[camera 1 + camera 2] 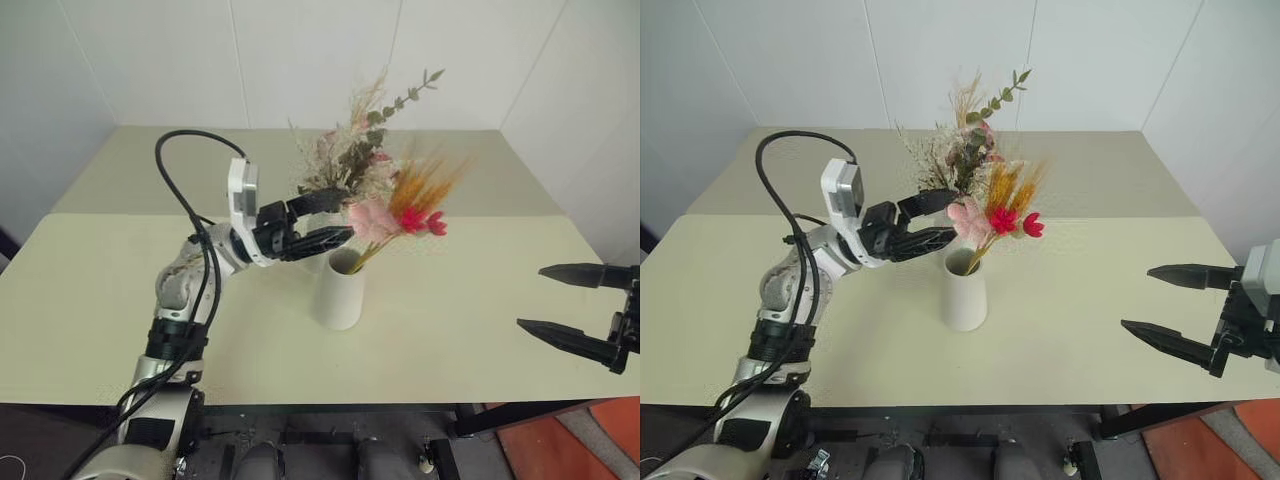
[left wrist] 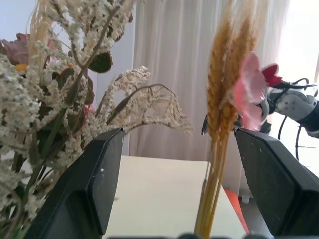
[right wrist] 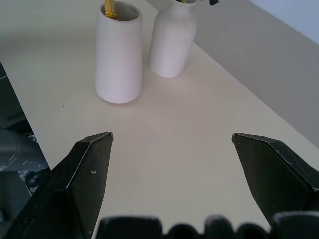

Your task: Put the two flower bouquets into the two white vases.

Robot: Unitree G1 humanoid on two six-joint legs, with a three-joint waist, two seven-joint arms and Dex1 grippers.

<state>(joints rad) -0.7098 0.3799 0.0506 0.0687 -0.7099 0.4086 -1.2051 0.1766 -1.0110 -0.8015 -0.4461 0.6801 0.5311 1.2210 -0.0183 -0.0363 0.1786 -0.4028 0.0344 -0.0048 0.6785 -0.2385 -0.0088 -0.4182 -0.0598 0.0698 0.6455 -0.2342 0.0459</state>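
- Standing in the cone vase [image 1: 338, 290] near the middle of the table [image 1: 480, 330], the slim bouquet [image 1: 415, 205] of wheat stalks and pink-red blossoms leans up and to the right out of the wide mouth.
- Bushy bouquet [image 1: 355, 150] sits in the bottle vase [image 3: 172, 40], right behind the cone one; the two vases are just beside each other.
- Left gripper [image 1: 335, 218] hangs just above the cone vase's rim with its fingers spread apart. In the wrist view the wheat stems run up between them, touching neither, so it's let go.
- Right gripper [image 1: 560, 300] hovers well off to the right, fingers wide, holding nothing.
- No brands, labels or writing readable anywhere, honestly.
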